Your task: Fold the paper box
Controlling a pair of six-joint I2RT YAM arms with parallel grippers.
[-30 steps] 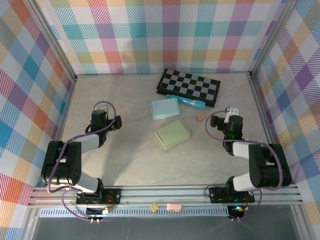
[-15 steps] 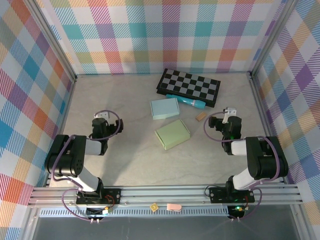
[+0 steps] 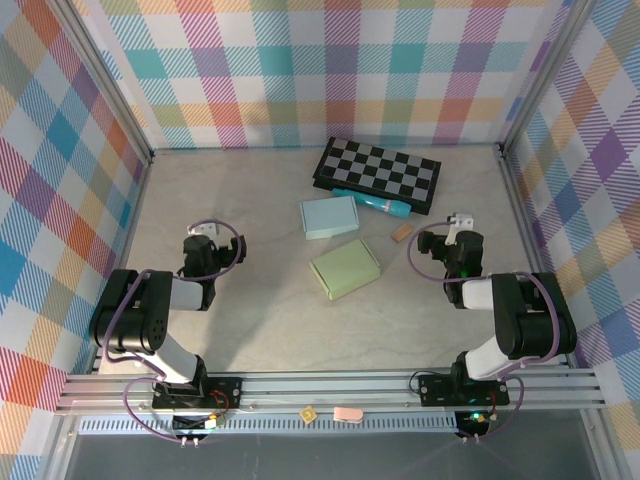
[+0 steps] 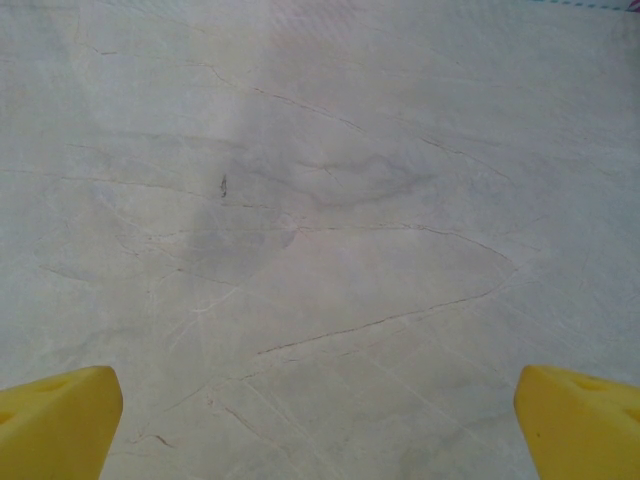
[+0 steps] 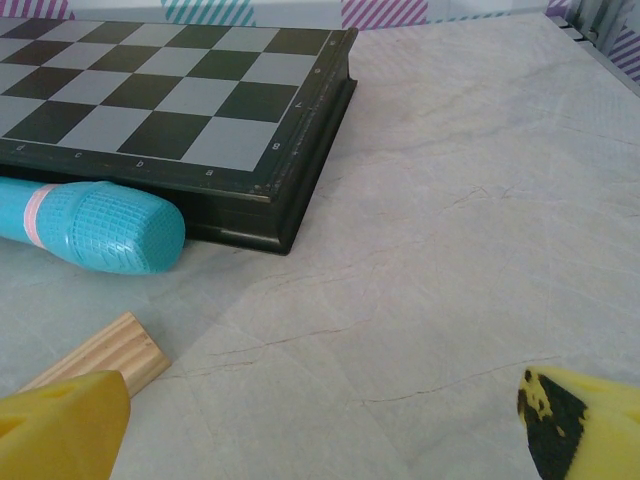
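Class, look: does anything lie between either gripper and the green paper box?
Nothing visible does. Bare table separates the green paper box from the left gripper and the right gripper; the wooden block lies just off the right-hand path.

A pale green box (image 3: 345, 268) lies flat near the middle of the counter (image 3: 260, 320), turned at a slant, its top face smooth and shut. Just beyond it, a little to the left and not touching, a pale blue box (image 3: 329, 216) also lies flat, nearly square to the counter.
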